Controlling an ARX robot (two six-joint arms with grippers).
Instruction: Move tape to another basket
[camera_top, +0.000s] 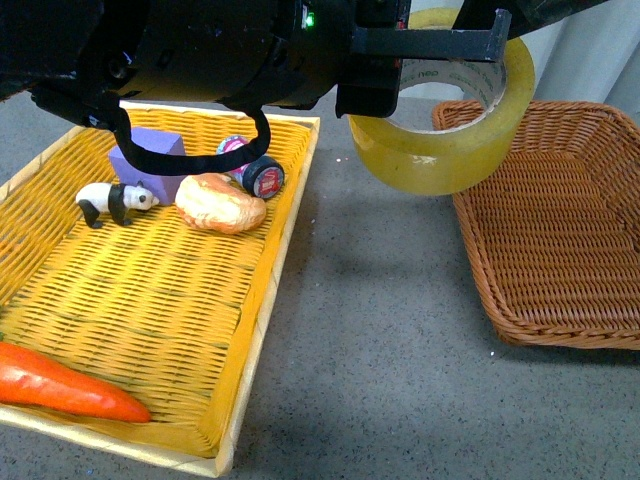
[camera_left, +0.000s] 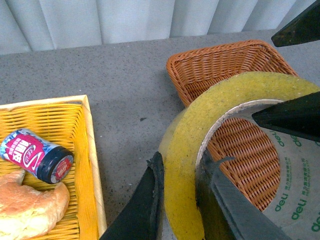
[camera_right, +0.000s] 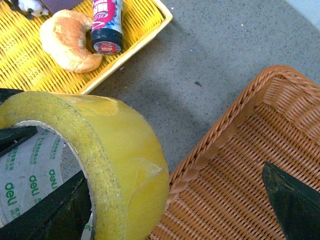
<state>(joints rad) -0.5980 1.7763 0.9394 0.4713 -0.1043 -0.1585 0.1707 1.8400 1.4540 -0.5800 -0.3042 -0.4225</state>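
Observation:
The tape (camera_top: 440, 150), a wide yellowish roll with a white core printed in green, hangs in the air above the grey table, right at the left rim of the brown wicker basket (camera_top: 560, 250). My left gripper (camera_left: 182, 165) is shut on the roll's wall, one finger inside the ring and one outside. In the front view the left gripper (camera_top: 370, 95) sits over the top of the roll. My right gripper (camera_right: 175, 172) is open; one finger shows over the basket (camera_right: 260, 165) and the other by the tape (camera_right: 125, 160). The basket (camera_left: 220, 60) holds nothing that I can see.
A bright yellow woven tray (camera_top: 150, 290) lies on the left. It holds a toy panda (camera_top: 115, 203), a purple block (camera_top: 150, 160), a bread roll (camera_top: 220, 203), a small jar (camera_top: 255, 170) and a carrot (camera_top: 70, 390). A pale curtain (camera_left: 125, 20) hangs behind.

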